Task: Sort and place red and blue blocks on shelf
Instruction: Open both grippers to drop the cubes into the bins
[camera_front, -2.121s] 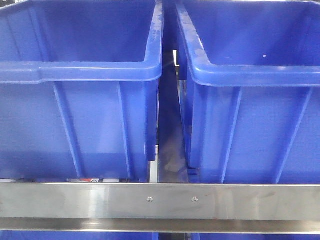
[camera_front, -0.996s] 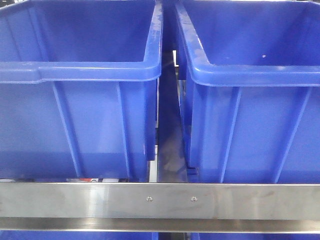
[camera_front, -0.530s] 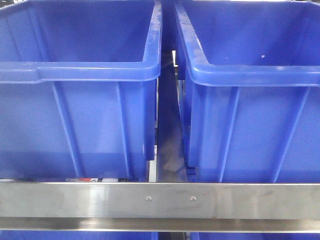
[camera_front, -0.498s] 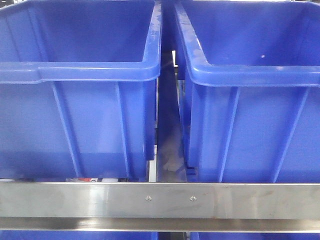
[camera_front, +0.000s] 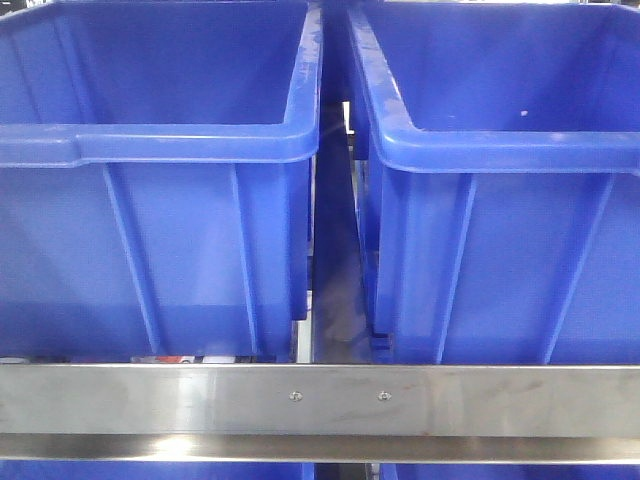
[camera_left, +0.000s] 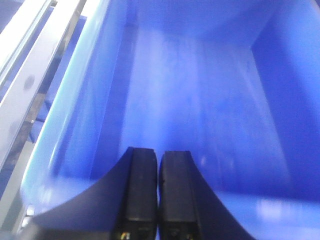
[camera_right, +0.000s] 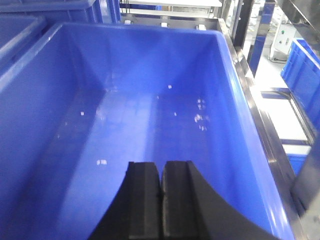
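Note:
No red or blue block shows in any view. The shelf's brushed steel front rail with two small screws crosses the bottom of the front view. My left gripper is shut and empty, over the inside of a large blue tub. My right gripper is shut and empty, over the inside of another large blue tub. Neither gripper shows in the front view.
Two large blue tubs stand side by side on the shelf, left and right, with a narrow gap between them. A steel frame runs left of the left tub. More blue tubs stand at the far right.
The front view has drifted very slightly; the tubs and rail sit almost as before. No gripper shows in the earlier frames.

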